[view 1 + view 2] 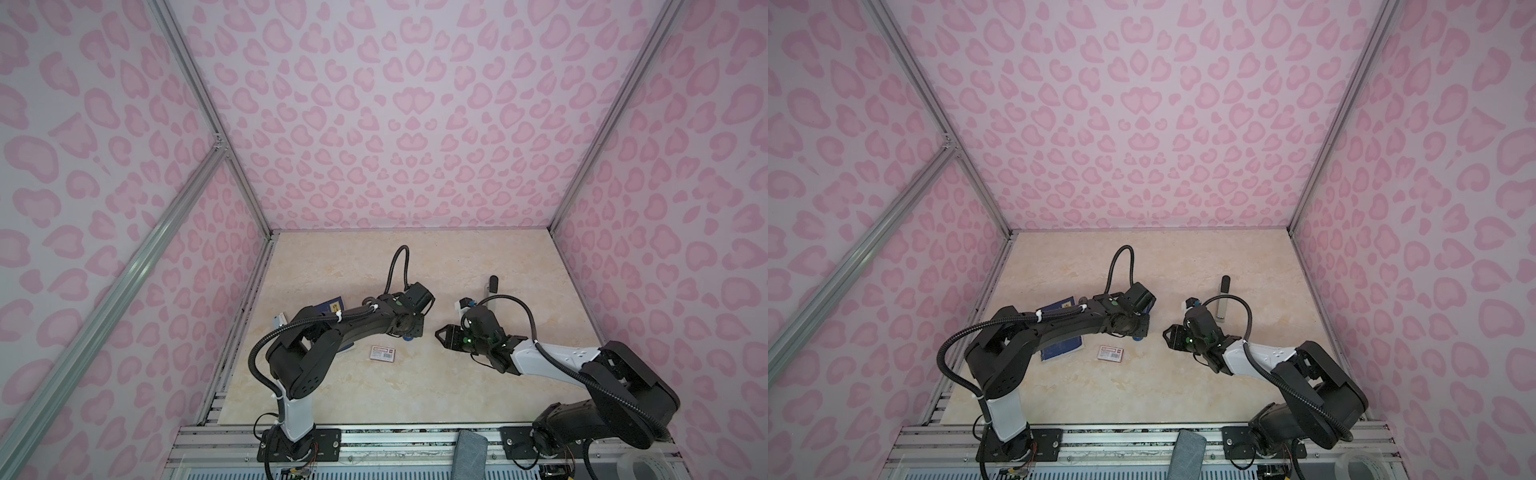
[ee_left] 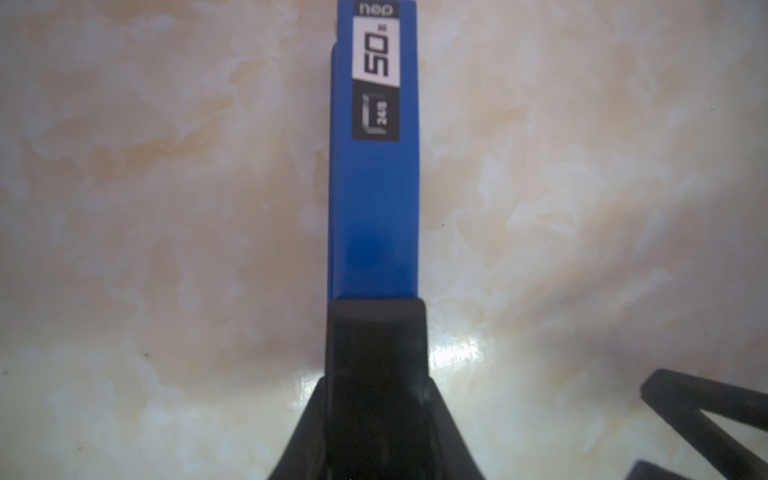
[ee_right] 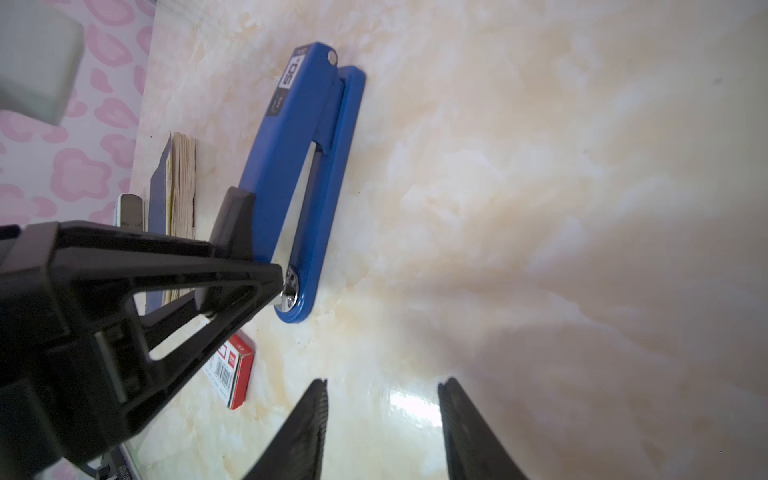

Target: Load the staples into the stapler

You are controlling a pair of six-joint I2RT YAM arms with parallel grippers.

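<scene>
The blue stapler [image 3: 291, 166] lies on the marble table, its black front end between the fingers of my left gripper [image 3: 266, 274], which is shut on it. In the left wrist view the stapler [image 2: 374, 199] runs straight out from the left gripper [image 2: 376, 382]. In both top views only a blue bit of the stapler [image 1: 409, 339] [image 1: 1137, 338] shows under that gripper [image 1: 409, 328] [image 1: 1136, 328]. The white staples box with the red label [image 1: 383, 353] [image 1: 1111, 353] [image 3: 230, 370] lies closed nearby; the staples themselves are hidden. My right gripper [image 3: 382, 386] [image 1: 440, 332] [image 1: 1167, 332] hovers open and empty, right of the stapler.
A dark blue booklet [image 1: 1061, 349] [image 3: 160, 195] lies partly under the left arm. A slim silver and black object [image 1: 492, 291] [image 1: 1224, 299] rests behind the right gripper. Pink patterned walls close in the table on three sides.
</scene>
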